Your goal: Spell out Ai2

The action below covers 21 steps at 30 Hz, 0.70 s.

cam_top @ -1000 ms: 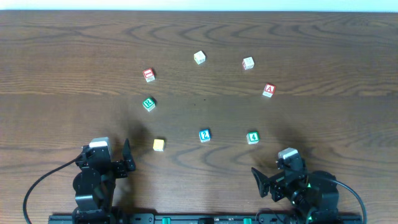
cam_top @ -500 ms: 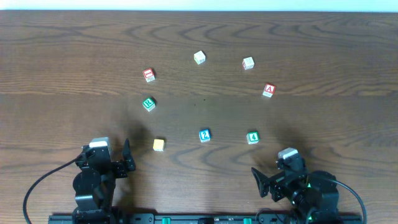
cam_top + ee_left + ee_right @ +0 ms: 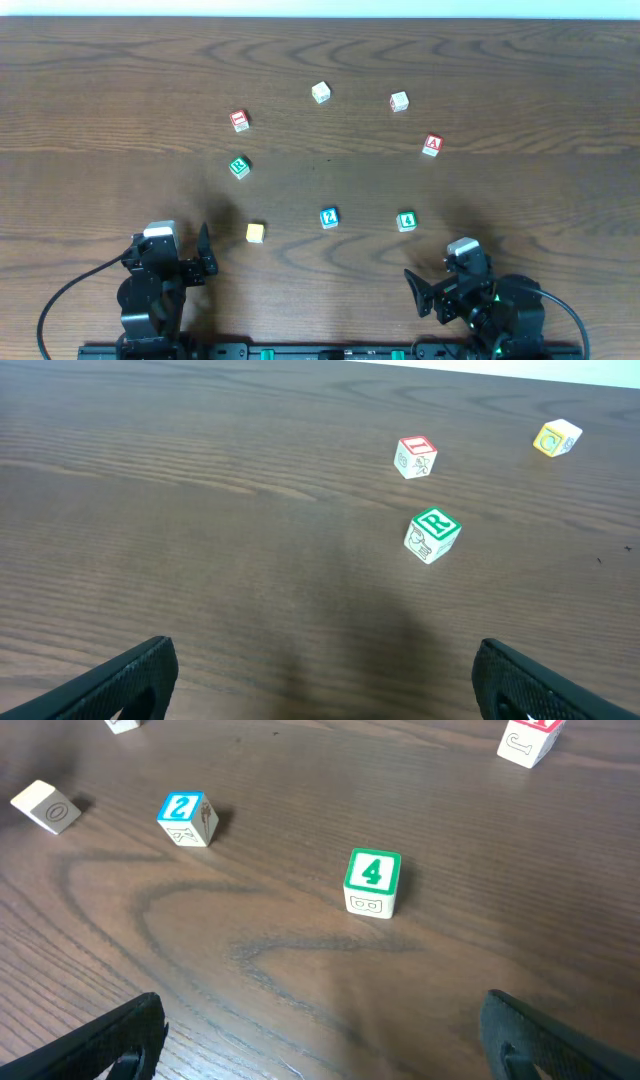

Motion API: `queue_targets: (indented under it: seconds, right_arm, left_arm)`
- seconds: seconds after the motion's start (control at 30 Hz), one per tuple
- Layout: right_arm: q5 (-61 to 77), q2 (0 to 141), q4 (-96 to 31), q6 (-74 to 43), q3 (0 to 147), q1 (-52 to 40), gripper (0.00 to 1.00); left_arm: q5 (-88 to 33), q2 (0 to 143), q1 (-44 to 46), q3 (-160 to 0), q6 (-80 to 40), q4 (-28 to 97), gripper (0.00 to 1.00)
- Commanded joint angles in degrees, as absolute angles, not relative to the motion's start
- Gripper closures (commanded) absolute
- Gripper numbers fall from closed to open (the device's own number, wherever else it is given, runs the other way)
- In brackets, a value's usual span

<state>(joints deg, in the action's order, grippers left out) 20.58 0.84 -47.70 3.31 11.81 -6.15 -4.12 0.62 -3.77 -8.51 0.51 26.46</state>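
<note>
Nothing has moved in the last second. Both arms sit parked at the near edge and every block lies where it was, so the spelling has not begun.

Your left gripper [image 3: 325, 650] has its fingers spread wide and holds nothing. Your right gripper [image 3: 322, 1005] is likewise spread and empty.

Nearest the right fingers is the green 4 [image 3: 372, 880], with the blue 2 [image 3: 186, 817] to its left. Nearest the left fingers is a yellow block [image 3: 255, 232]. The green R [image 3: 432, 535] lies beyond it, and past that is a red block [image 3: 416, 456] that looks like the I.

The red A [image 3: 432, 145] lies farther out on the right side. A cream block [image 3: 320, 92] and a white block [image 3: 399, 101] lie farthest.

All are well apart on the table [image 3: 100, 80]. You need to gather A, I and 2 into a row. A probably suits your right arm and the I block your left.
</note>
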Motion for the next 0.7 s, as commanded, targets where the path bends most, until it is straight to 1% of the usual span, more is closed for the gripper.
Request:
queue_targets:
  seconds: [0.0, 0.07, 0.27, 0.37, 0.67]
  right_arm:
    - [21.2, 0.3, -48.4, 2.2, 10.8, -5.7, 0.01]
    - [21.2, 0.3, -47.5, 2.2, 10.8, -5.7, 0.01]
    - [21.7, 0.3, -36.8, 2.1, 10.8, -5.7, 0.01]
    - [23.0, 0.3, -33.6, 2.1, 10.8, -5.7, 0.01]
    - [22.9, 0.3, -34.1, 2.2, 10.8, -5.7, 0.01]
  left_arm:
    - [-4.3, 0.3, -4.1, -7.5, 1.5, 26.5, 0.05]
    - [-4.3, 0.3, -4.1, -7.5, 1.5, 26.5, 0.05]
    - [-4.3, 0.3, -4.1, -7.5, 1.5, 26.5, 0.05]
    - [-4.3, 0.3, -4.1, -7.5, 1.5, 26.5, 0.05]
    - [-4.3, 0.3, -4.1, -7.5, 1.5, 26.5, 0.04]
